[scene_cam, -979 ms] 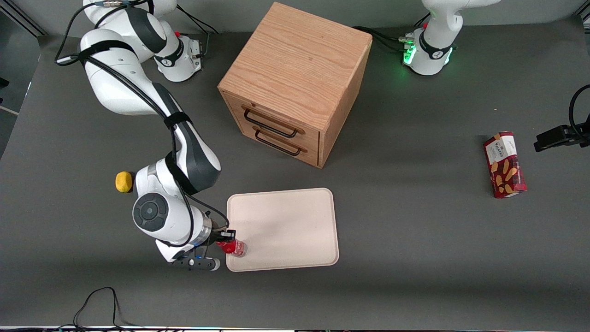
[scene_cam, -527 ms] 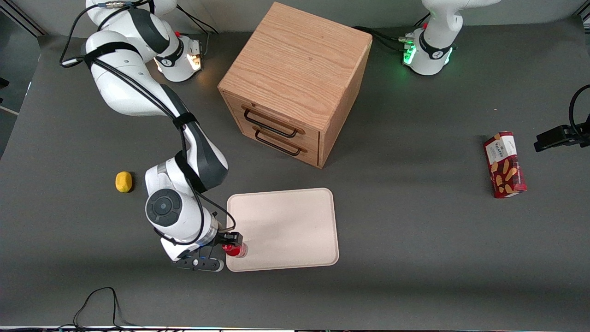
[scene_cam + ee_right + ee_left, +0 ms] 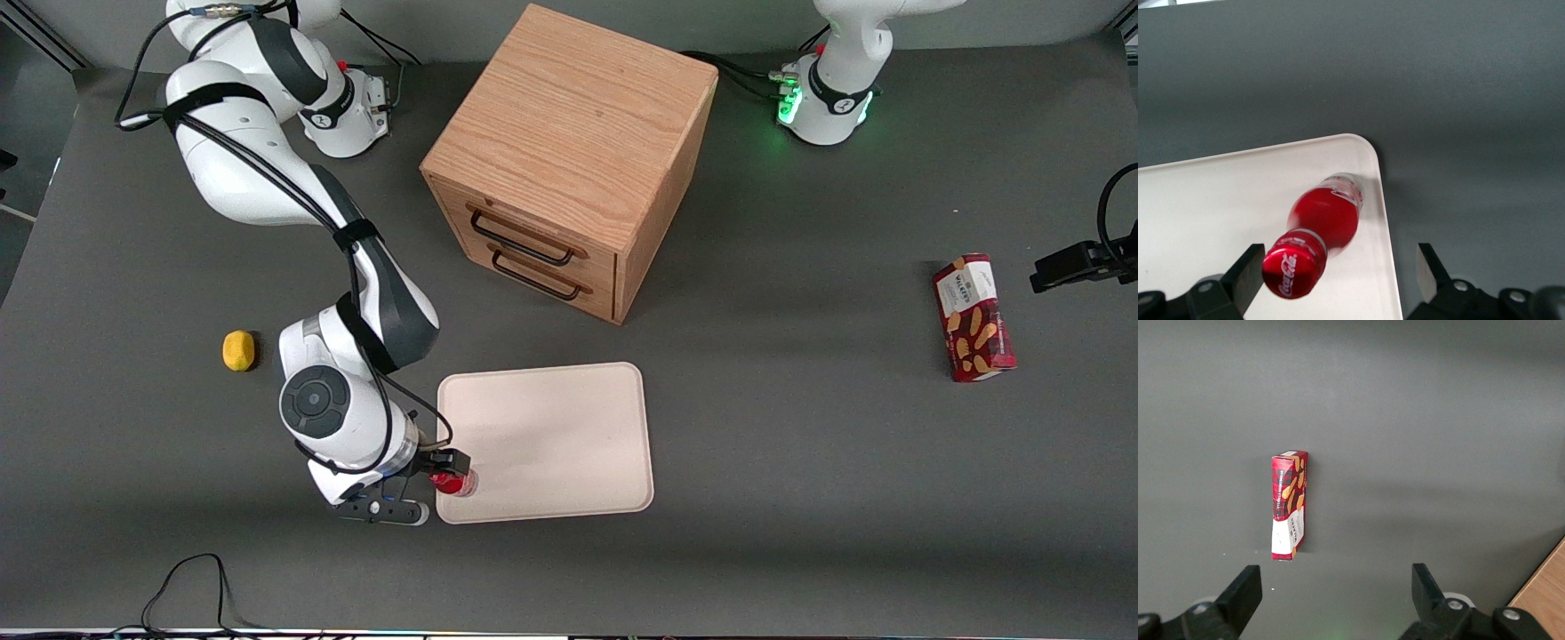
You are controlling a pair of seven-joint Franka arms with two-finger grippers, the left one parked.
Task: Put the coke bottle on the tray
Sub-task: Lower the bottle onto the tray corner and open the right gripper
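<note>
Robot lab: bolted arm bases [image 3: 347,116], cables, grey test table [image 3: 800,444].

- The gripper [image 3: 451,471] hangs over the tray's [image 3: 551,427] corner nearest the working arm, its fingers [image 3: 1245,273] spread apart, one on each side of the bottle [image 3: 453,482].
- The bottle stands just inside that corner; the tray's other surface lies bare.
- The cabinet [image 3: 569,160] stands farther from the camera than the tray, with a strip of open table between.
- The yellow lump [image 3: 238,349] sits beside the arm, apart from the tray.
- The snack box [image 3: 973,317] lies toward the parked arm's end.
</note>
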